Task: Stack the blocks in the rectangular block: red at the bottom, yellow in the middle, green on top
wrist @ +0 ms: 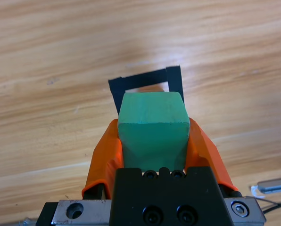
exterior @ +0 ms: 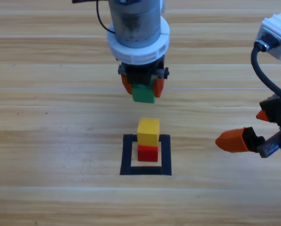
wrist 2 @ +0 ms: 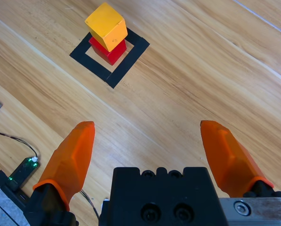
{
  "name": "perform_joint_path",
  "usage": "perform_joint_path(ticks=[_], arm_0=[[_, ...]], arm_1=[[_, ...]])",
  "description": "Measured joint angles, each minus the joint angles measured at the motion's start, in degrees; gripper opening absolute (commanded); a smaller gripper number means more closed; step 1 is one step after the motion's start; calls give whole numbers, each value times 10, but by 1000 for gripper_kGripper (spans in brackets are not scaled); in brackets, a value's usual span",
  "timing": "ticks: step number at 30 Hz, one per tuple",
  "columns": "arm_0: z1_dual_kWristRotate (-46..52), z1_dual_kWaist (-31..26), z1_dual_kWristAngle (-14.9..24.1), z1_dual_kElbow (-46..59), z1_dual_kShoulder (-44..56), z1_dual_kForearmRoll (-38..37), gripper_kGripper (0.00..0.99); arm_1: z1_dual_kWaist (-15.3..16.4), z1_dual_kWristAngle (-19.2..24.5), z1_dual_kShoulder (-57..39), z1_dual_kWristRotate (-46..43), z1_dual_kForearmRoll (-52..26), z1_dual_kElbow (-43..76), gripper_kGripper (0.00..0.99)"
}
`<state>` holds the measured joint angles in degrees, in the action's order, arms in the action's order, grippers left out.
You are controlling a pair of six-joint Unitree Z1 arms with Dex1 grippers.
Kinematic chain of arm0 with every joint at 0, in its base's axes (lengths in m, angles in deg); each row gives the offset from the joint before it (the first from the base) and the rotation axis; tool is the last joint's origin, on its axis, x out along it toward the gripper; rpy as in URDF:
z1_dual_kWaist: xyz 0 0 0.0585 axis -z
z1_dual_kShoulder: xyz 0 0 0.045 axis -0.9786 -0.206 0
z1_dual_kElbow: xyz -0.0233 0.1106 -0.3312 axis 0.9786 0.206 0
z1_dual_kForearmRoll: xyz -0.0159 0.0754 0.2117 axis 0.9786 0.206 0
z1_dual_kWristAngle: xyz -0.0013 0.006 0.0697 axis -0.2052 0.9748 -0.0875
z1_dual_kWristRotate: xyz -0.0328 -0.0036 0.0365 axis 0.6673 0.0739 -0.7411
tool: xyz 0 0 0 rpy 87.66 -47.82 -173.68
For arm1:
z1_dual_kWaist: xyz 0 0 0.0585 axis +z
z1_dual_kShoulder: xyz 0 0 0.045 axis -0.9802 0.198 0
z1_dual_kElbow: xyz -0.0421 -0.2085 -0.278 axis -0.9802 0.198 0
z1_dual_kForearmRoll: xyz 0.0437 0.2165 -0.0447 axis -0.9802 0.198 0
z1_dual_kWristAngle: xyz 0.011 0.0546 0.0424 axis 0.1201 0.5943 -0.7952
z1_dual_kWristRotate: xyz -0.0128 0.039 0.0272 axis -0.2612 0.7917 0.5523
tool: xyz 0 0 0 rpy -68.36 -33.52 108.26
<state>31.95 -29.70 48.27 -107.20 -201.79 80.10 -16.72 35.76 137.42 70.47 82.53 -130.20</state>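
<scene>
Inside the black tape square the yellow cube rests on the red cube; both also show in the right wrist view, yellow cube over red cube within the tape square. My left gripper hangs above and behind the stack, shut on the teal-green cube. In the left wrist view the green cube fills the space between the jaws and hides the stack, with only the tape square showing past it. My right gripper waits open at the right edge.
Bare wooden table all round the square. A cable and small electronics board lie near the right arm's base, and a metal piece shows at the left wrist view's lower right.
</scene>
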Motion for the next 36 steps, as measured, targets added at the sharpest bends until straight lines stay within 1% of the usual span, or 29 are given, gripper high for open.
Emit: perform_joint_path(ticks=[3, 10, 24, 36], arm_0=[[9, 5, -10, 13, 0, 1, 64], [17, 9, -12, 43, -1, 1, 64], [25, 10, -12, 44, -5, 1, 66], [40, 23, -15, 43, -7, 1, 67]], arm_1=[[0, 0, 0, 0, 0, 3, 983], [0, 0, 0, 0, 0, 4, 983], [0, 0, 0, 0, 0, 4, 983], [0, 0, 0, 0, 0, 4, 983]])
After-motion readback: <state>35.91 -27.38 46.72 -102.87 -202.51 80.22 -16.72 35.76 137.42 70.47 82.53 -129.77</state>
